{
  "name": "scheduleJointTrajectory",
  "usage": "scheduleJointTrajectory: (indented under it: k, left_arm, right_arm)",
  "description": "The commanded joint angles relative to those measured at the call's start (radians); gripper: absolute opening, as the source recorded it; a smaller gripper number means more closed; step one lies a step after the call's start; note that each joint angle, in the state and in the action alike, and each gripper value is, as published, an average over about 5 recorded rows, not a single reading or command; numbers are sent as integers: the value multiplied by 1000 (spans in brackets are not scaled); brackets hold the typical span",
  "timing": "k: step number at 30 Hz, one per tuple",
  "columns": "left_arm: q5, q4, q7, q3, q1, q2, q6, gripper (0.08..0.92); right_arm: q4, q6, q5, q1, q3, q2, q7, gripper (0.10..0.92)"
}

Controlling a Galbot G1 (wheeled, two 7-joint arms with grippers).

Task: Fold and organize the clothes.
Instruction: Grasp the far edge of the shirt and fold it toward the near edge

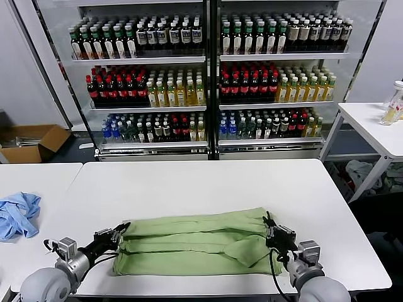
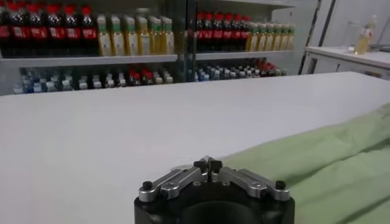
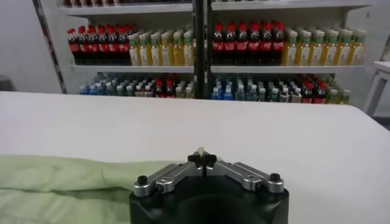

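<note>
a: so, the shirt [image 1: 192, 245] lies folded into a long green band across the near half of the white table [image 1: 201, 182], one end toward each arm.

b: and the grippers?

a: the left gripper [image 1: 118, 233] sits at the shirt's left end, the right gripper [image 1: 272, 234] at its right end. both have their fingertips pressed together. in the left wrist view the closed tips [image 2: 208, 164] meet right at the green edge; in the right wrist view the tips [image 3: 202, 159] meet just past the fabric [image 3: 73, 182].

b: are they pinching cloth?

a: i can't tell. the tips are together, but whether a layer is caught between them is hidden from every view.

b: what's the risk, then?

a: if only the top layer is caught, or none, a lift would peel the band open and undo the folds. the cotton looks soft and limp, so it would sag in the middle between the two ends.

b: anything else?

a: the shirt's near edge lies close to the table's front edge. a drag toward the robot could spill it over. uneven pulls by the two arms would skew the band, too.

b: and the blue cloth [image 1: 17, 214]?

a: well to the left of the shirt, on the neighbouring table; no trouble.
</note>
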Motion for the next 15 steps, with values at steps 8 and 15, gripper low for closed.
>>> scheduleJointTrajectory:
  k: [8,15]
  left_arm:
    - [5,3,5,-24,26,1,28,87]
    - [87,-38,-20,-29,57,-16,54,213]
  right_arm:
    - [-8,9,-15,-35,8,-5,-5,106]
    - [-1,13,-61,-74,-8,-1,-11,198]
